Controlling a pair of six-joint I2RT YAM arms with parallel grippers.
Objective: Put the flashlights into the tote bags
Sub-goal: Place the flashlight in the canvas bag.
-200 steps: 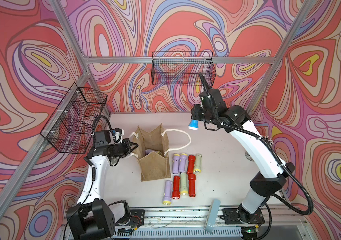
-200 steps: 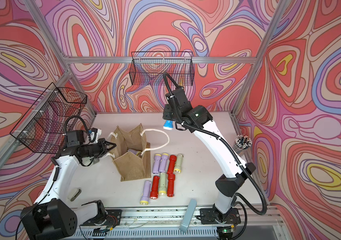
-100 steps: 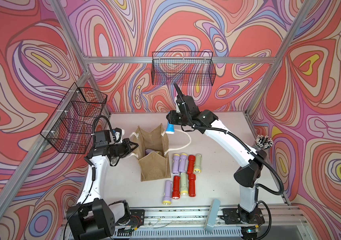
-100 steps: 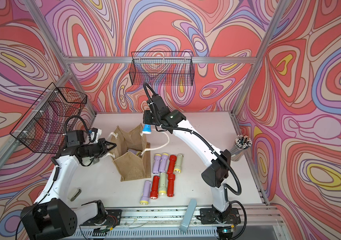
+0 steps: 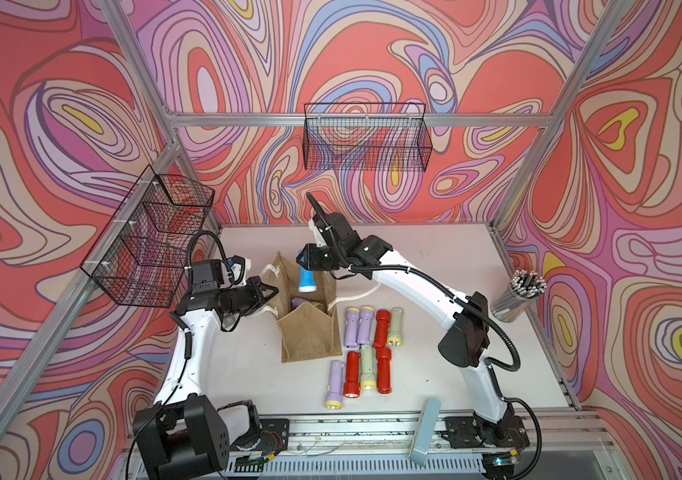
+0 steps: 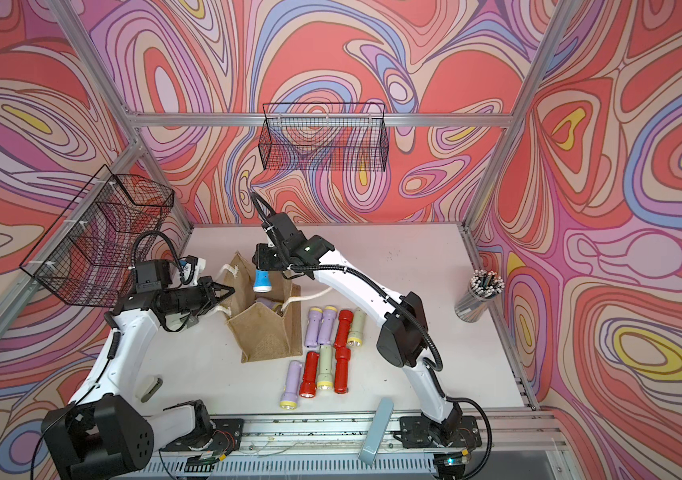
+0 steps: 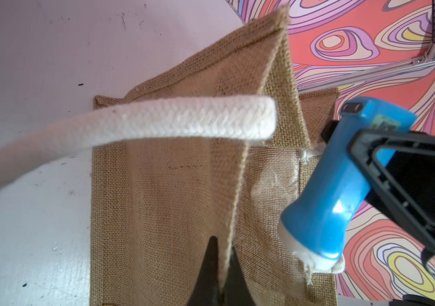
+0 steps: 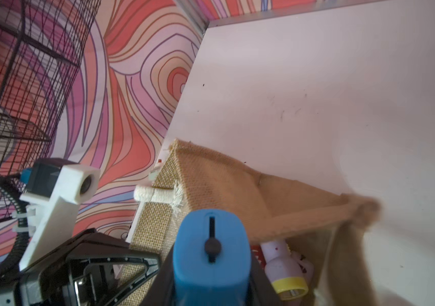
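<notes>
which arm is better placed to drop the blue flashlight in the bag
Right. The right gripper holds the blue flashlight head-down over the open mouth of the tote bag; the left gripper is shut on the bag's wall, propping it open.

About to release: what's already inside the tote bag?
A lilac flashlight with a yellow head ring lies inside the tote bag, something red beside it. The bag's walls and the blue flashlight hide the rest.

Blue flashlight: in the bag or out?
Out. Right claw holds the blue flashlight head-down over the open tote bag; left claw pinches its rim.
</notes>
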